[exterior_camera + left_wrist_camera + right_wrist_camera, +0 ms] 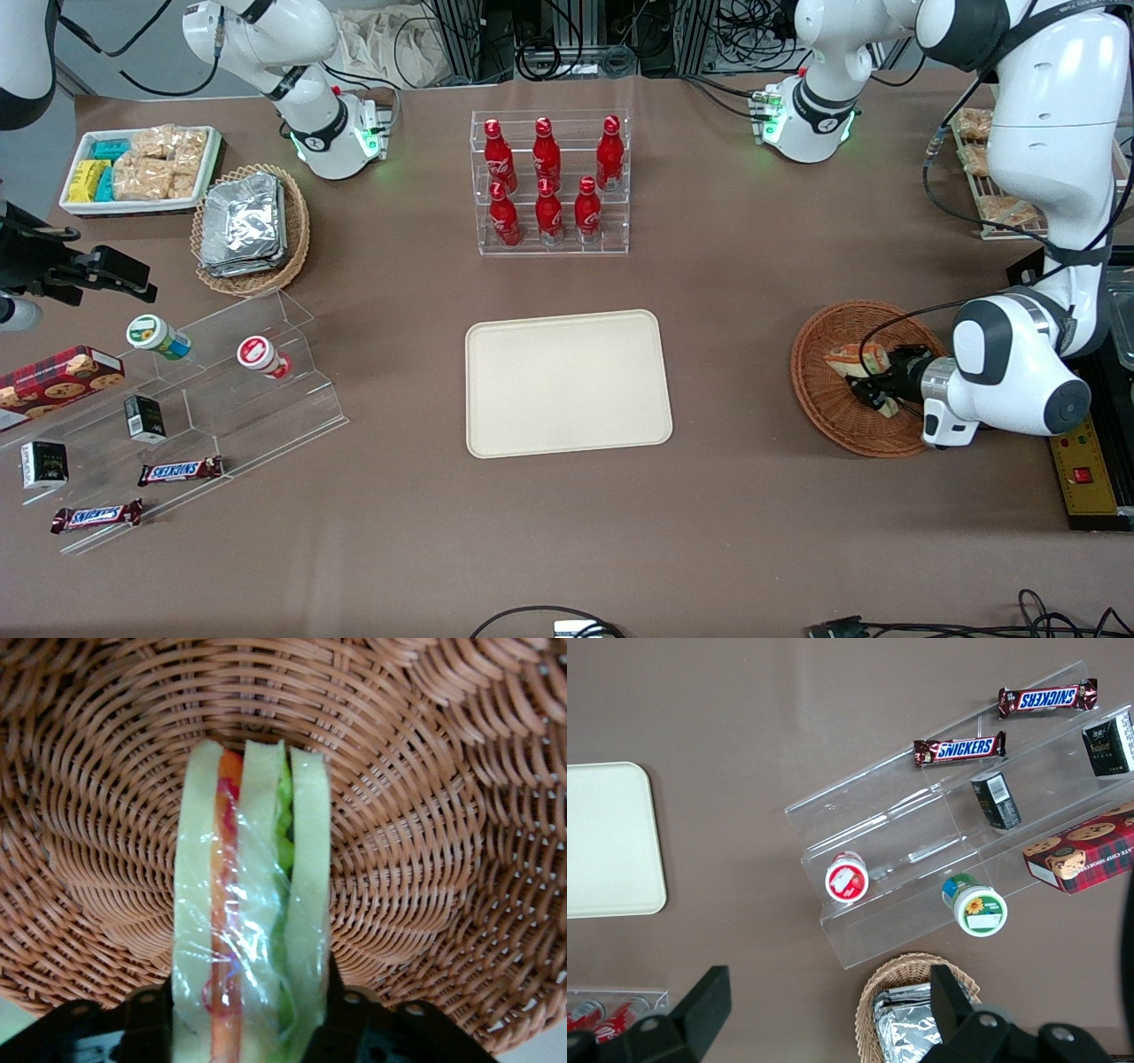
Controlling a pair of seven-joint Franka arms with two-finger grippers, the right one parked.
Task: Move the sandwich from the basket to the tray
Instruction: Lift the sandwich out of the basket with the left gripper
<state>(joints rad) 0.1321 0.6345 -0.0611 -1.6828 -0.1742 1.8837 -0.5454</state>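
Observation:
The sandwich (855,359), a plastic-wrapped wedge of pale bread with orange, red and green layers (252,904), stands on edge in the round orange-brown wicker basket (824,399) at the working arm's end of the table. My gripper (873,383) is down inside the basket (425,859). Its black fingers (146,1019) press against both bread faces, so my gripper (251,1010) is shut on the sandwich. The cream tray (567,381) lies bare at mid-table, toward the parked arm from the basket, and also shows in the right wrist view (607,842).
A clear rack of red bottles (551,182) stands farther from the camera than the tray. Toward the parked arm's end are a foil-packet basket (251,226), a white snack bin (137,168) and an acrylic stepped shelf (239,372). A black control box (1085,461) sits beside the basket.

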